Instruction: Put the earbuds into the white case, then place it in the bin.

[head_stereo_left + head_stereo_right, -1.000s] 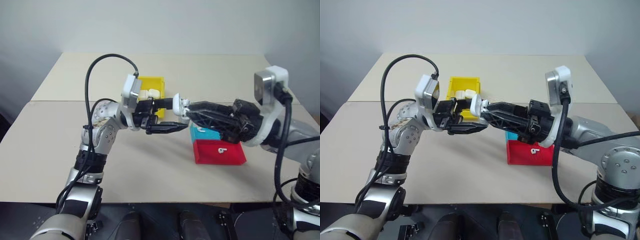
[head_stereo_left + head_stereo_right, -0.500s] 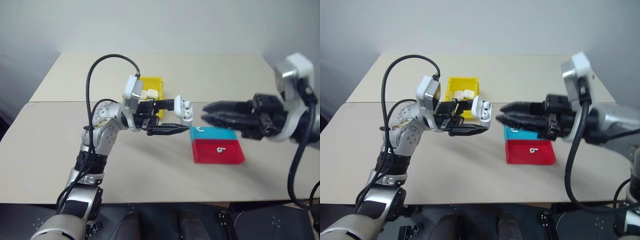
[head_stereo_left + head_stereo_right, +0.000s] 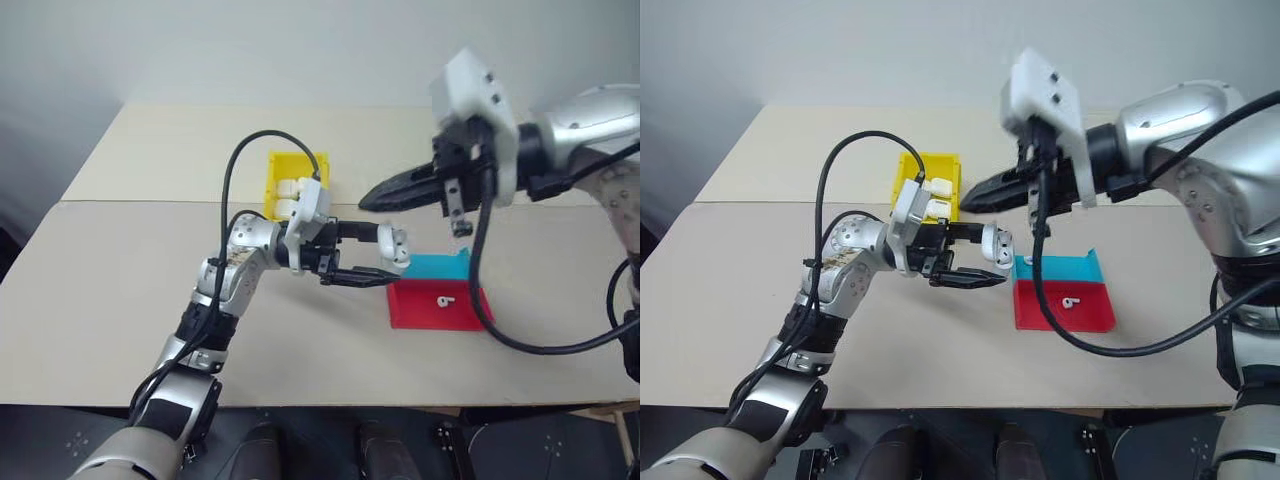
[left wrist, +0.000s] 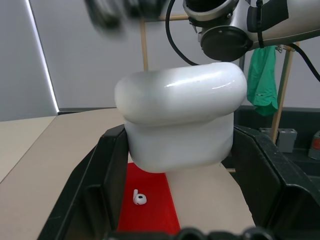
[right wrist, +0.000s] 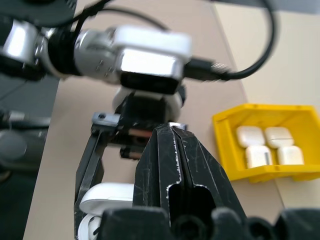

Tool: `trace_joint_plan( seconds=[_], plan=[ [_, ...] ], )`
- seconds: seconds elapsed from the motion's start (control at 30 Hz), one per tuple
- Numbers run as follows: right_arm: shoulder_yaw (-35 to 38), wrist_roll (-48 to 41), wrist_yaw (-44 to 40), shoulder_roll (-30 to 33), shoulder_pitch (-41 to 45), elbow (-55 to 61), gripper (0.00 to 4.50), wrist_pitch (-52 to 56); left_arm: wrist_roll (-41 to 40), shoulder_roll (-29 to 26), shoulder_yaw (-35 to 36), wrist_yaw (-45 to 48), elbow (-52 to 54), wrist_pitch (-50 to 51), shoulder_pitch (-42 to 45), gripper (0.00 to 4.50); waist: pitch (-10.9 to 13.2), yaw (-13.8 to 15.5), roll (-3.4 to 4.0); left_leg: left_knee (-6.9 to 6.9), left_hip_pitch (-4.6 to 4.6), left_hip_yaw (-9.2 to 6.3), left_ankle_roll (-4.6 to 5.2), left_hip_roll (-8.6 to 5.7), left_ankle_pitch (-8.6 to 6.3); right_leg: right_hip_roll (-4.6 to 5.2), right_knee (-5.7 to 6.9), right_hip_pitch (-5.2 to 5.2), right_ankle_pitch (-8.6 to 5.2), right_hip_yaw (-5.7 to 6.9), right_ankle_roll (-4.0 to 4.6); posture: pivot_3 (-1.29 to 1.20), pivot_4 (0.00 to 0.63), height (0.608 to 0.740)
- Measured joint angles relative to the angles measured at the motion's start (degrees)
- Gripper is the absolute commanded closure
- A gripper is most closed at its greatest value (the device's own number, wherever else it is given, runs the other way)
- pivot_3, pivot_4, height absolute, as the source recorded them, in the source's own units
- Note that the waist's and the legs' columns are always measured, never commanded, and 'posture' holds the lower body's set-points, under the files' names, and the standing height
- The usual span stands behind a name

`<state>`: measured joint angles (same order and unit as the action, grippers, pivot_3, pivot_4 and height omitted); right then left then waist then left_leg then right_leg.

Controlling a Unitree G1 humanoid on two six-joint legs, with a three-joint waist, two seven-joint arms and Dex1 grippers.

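- The white case is held above the table between the fingers of the left gripper, near the teal-and-red tray.
- Glossy and rounded, its lid looks partly raised.
- One earbud is seen lying in the tray's red part.
- The right gripper is raised above the case, its fingers pressed together and empty.
- A slip of the smooth case could be risked if the lid is pushed off-centre.
- The yellow bin already holds other cases.

Open counter lies below and behind the left hand; the tray sits just under its tip, the right hand close above.
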<state>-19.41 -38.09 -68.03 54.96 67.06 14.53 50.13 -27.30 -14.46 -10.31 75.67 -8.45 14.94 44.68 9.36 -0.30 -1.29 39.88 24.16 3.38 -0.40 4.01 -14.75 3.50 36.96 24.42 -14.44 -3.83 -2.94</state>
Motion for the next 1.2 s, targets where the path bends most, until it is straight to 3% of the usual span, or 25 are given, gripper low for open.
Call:
trace_joint_plan(
  seconds=[0.17,0.37,0.5,0.6,0.7,0.87,1.17,1.2],
  plan=[
    [1.01,2.41,-5.07,2.64,-4.0,1.63,4.48,-2.49,1.75,0.23,0.49,-3.06,-0.38,-0.89,-0.35,1.65,0.0,0.97,0.0,0.02,0.05,-0.03,0.03,0.01,-0.02,0.0,0.01,0.01,0.0,0.06,0.0,0.0,0.15,0.74],
    [8.28,1.38,-3.85,3.51,-8.52,2.23,4.48,-0.71,1.15,-0.12,2.83,-5.82,1.37,-1.37,-2.94,1.65,0.0,0.93,0.0,0.02,0.01,0.01,0.03,0.0,-0.02,0.01,0.01,0.01,0.0,0.03,0.0,0.0,0.15,0.74],
    [18.98,-4.05,4.03,-0.76,-13.44,2.1,4.48,4.59,1.45,0.43,5.56,-12.65,4.35,-1.65,-4.23,1.65,0.0,0.96,0.0,0.07,0.0,-0.02,0.03,0.0,-0.01,0.01,0.05,-0.02,0.01,0.03,0.0,0.0,0.15,0.74],
    [30.77,-9.89,12.56,-4.65,-20.28,4.95,4.48,8.19,7.07,2.04,7.55,-26.13,5.85,-2.06,-4.13,1.65,-0.02,1.42,-0.03,0.08,-0.03,-0.16,0.03,0.0,-0.01,0.02,0.04,-0.2,0.02,0.13,-0.02,0.0,0.15,0.74],
    [36.78,-12.73,19.86,-7.31,-27.9,9.61,4.48,9.92,12.82,3.54,9.16,-38.61,4.77,-1.57,-3.65,1.65,-0.02,1.62,-0.03,0.11,0.0,-0.15,0.03,-0.03,-0.01,0.05,0.13,-0.18,0.04,0.12,-0.06,0.0,0.15,0.74],
    [36.1,-11.54,28.33,-8.5,-34.76,16.52,4.48,10.27,20.18,6.15,10.79,-55.71,-6.02,1.73,3.68,1.65,-0.02,1.61,-0.03,0.16,-0.01,-0.15,0.03,-0.08,0.0,0.04,0.07,-0.13,0.04,0.11,-0.07,0.0,0.15,0.74],
    [33.86,-11.66,34.18,-8.97,-35.36,18.59,4.48,10.25,26.49,8.25,10.2,-66.71,-33.53,-1.62,15.87,1.65,-0.01,0.91,-0.04,0.0,0.02,-0.14,0.03,-0.09,0.0,0.03,-0.05,-0.12,0.04,0.11,-0.07,0.0,0.15,0.74],
    [33.61,-11.72,34.49,-8.96,-35.49,18.75,4.5,10.26,27.08,8.38,10.14,-67.45,-35.35,-2.04,16.61,1.3,-0.01,0.93,-0.04,-0.02,0.02,-0.14,0.02,-0.09,0.0,0.03,-0.04,-0.12,0.04,0.11,-0.07,0.0,0.15,0.74]
  ],
)
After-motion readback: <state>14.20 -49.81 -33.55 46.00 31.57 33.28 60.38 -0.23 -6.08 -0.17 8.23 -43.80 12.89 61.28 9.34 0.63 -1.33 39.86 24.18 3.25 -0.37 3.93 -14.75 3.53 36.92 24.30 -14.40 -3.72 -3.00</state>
